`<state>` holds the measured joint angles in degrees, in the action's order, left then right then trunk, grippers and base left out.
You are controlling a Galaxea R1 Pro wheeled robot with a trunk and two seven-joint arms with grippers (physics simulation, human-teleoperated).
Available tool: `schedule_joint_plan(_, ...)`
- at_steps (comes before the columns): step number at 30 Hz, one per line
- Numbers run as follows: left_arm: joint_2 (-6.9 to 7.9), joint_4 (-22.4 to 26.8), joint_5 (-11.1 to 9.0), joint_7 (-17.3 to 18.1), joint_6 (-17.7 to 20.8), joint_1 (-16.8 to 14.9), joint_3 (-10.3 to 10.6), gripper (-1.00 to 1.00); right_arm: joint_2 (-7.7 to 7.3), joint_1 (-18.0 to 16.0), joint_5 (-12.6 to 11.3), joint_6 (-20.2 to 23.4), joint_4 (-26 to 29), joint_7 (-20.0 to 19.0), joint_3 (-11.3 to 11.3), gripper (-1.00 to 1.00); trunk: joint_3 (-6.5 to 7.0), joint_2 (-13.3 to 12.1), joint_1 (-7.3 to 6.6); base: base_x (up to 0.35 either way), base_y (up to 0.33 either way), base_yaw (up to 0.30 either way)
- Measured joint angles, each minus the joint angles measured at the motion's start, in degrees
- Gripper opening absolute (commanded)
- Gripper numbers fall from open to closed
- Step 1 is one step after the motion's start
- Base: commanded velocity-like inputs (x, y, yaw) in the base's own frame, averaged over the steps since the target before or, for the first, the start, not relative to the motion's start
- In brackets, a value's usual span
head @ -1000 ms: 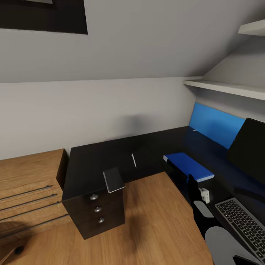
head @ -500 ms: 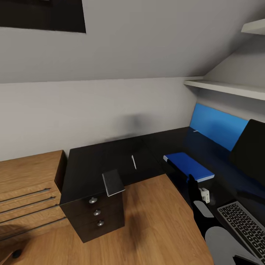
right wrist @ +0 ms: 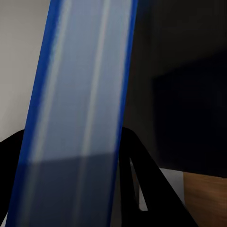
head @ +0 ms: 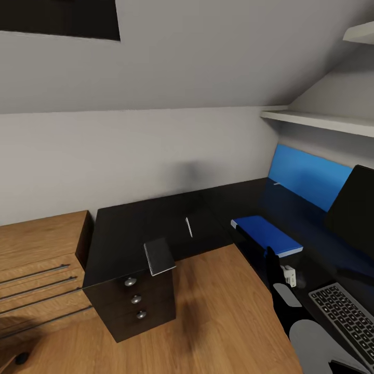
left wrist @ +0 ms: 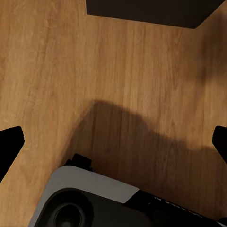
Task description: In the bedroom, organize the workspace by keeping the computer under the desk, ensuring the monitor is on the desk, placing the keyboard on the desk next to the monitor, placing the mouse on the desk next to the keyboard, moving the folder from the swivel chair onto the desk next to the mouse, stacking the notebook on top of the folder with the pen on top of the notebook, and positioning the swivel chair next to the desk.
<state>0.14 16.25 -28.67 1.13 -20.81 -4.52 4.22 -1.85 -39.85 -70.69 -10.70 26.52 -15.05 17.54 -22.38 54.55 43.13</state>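
The bright blue folder hangs flat just over the black desk. My right gripper is at its near edge. In the right wrist view the folder runs between the two black fingers of my right gripper, which is shut on it. To the right, the keyboard lies on the desk in front of the monitor. The grey notebook rests at the black top's near corner, with the thin pale pen behind it. My left gripper is open over the wood floor.
A black drawer unit stands under the notebook's corner, and oak drawers are to its left. White shelves hang at the right under the sloped ceiling. A blue panel backs the desk. Bare wood floor lies between me and the desk.
The camera has moved a little: the keyboard and monitor slid right in the picture, the drawers left. The folder and my right arm kept their place in the picture.
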Motion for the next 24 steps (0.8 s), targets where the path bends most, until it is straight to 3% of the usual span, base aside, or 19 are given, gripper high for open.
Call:
schedule_joint_plan(10,0.0,0.0,0.0,0.0,0.0,0.0,0.0,1.0,0.0,0.0,0.1,-3.8,-0.7,0.0,-0.2,-1.0,-1.8,4.0,2.2,0.0,0.0,0.0)
schedule_joint_plan(24,0.0,0.0,0.0,0.0,0.0,0.0,0.0,1.0,0.0,0.0,0.1,-4.3,-1.0,0.0,-0.2,-1.0,-4.31,9.6,5.27,0.0,0.0,0.0)
